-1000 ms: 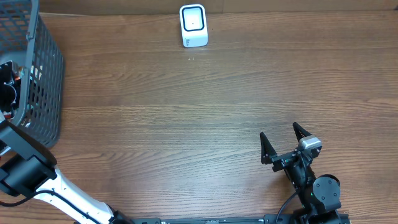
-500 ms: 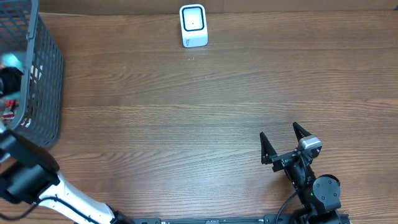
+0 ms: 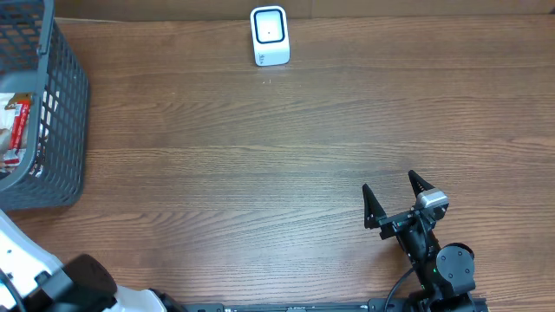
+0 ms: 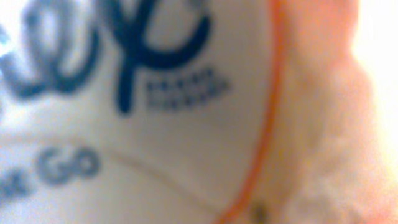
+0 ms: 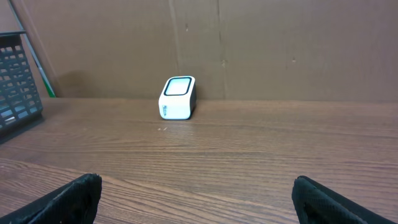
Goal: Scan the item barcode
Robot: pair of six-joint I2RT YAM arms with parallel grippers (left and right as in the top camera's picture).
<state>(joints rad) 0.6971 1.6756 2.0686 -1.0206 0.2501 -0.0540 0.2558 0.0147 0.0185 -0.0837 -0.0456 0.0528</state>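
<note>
A white package [image 4: 155, 124] with blue lettering and an orange edge fills the left wrist view, blurred and very close to the camera. It hides the left fingers, so their state is unclear. In the overhead view only the left arm's white link [image 3: 17, 260] and black joint [image 3: 82, 282] show at the bottom left corner. The white barcode scanner [image 3: 270, 35] stands at the table's far edge, also visible ahead of the right wrist as scanner [image 5: 178, 98]. My right gripper [image 3: 389, 182] rests near the front right, open and holding nothing [image 5: 196, 186].
A grey mesh basket [image 3: 65, 104] stands at the far left, with a red and white packet [image 3: 16, 130] inside. Its corner shows in the right wrist view as basket [image 5: 18, 81]. A brown cardboard wall [image 5: 280, 43] backs the table.
The left arm has pulled back out of the basket toward the bottom left corner, leaving the overhead view almost entirely. The packet in the basket is now uncovered. The right arm has not moved.
</note>
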